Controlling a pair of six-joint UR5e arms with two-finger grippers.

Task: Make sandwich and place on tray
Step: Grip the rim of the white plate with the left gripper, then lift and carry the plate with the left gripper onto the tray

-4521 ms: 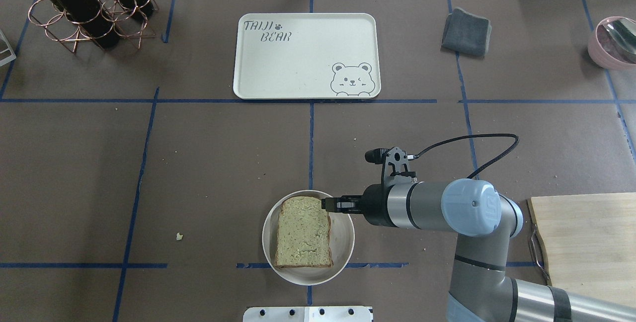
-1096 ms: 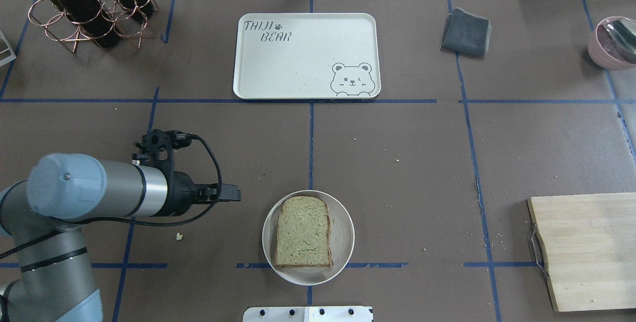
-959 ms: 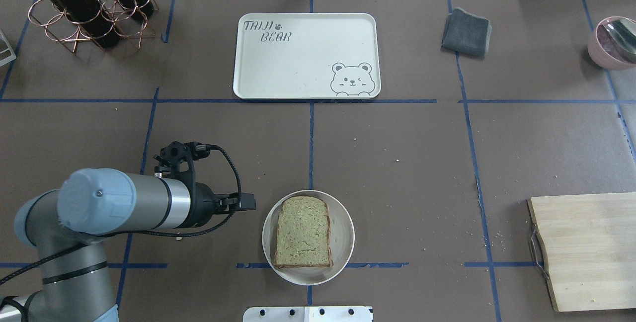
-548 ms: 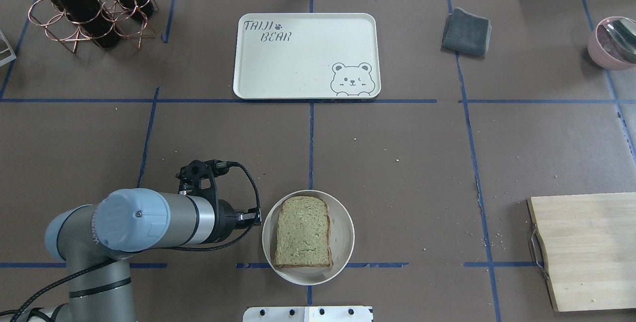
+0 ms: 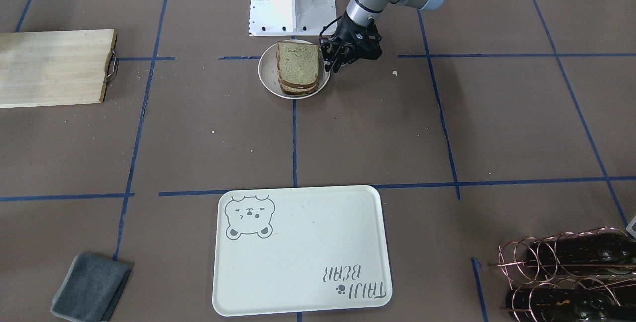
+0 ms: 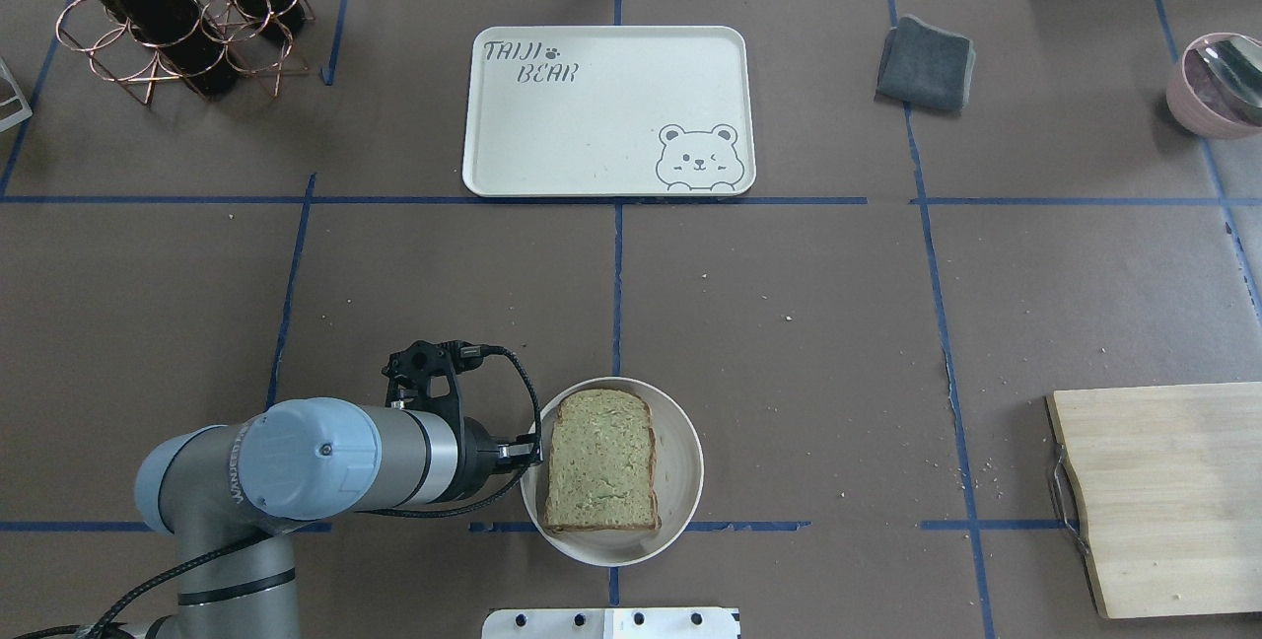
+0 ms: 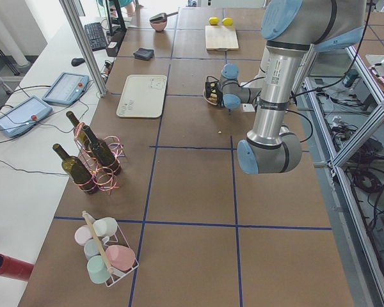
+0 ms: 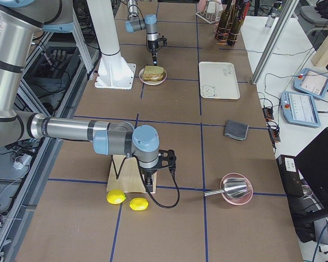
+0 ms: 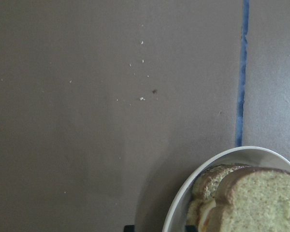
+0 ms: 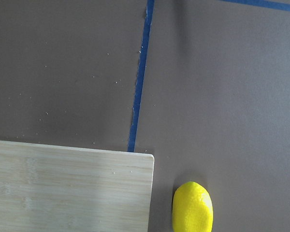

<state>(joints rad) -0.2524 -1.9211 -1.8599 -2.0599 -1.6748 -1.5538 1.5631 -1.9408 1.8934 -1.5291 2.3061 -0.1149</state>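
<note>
Left gripper (image 6: 530,449) was down at the left edge of the plate (image 6: 682,481). I think its fingers were apart, straddling the rim, but only two dark tips peeked into the bottom of the wrist view. The sandwich (image 6: 601,461) sat on that plate, well apart from the tray (image 6: 601,116). It looked light but squishy and loose: stacked slices with a bit of orange egg between them, so a hard pinch would likely dent the bread or slide the layers. I'd have taken the stiff plate rim, or squeezed gently across the crust sides. Right gripper (image 8: 151,180) hung over the wooden board (image 6: 1163,491), way off right; couldn't tell its fingers.
</note>
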